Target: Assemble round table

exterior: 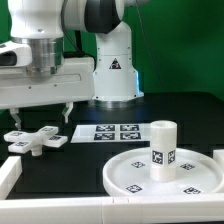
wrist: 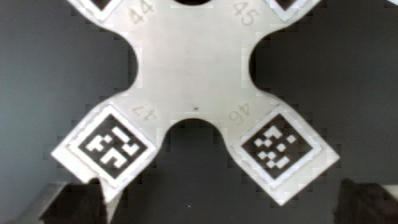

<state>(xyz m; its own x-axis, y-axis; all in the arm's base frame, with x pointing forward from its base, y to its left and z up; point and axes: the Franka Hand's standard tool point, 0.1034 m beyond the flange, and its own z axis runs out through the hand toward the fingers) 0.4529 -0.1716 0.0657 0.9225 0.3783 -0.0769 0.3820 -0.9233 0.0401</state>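
Round table parts lie in two places on the black tabletop (exterior: 190,110). The cross base (exterior: 35,140) (wrist: 196,90) lies flat near the tabletop's edge on the exterior view's left, its four arms spread. Each arm end that shows carries a square tag. The disc (exterior: 128,172) lies rim up near the front edge, toward the corner on the exterior view's right, well apart from the base. The leg (exterior: 163,150) stands upright on the disc, inside the rim, with tags round its side. Whether it is fastened there cannot be told. The marker board (exterior: 110,132) lies flat between base and disc, farther from the front edge than either. A low white rail (exterior: 60,210) runs along the front edge.

The claw (exterior: 45,112) (wrist: 214,205) hangs over the cross base with its jaws wide, holding nothing. In the exterior view the fingers (exterior: 67,108) end above the base, clear of it. In the wrist view the two fingertips show as dark blurs, one to either side of a pair of neighbouring tagged arms, the left one overlapping the tip of an arm, the right one with bare tabletop under it.
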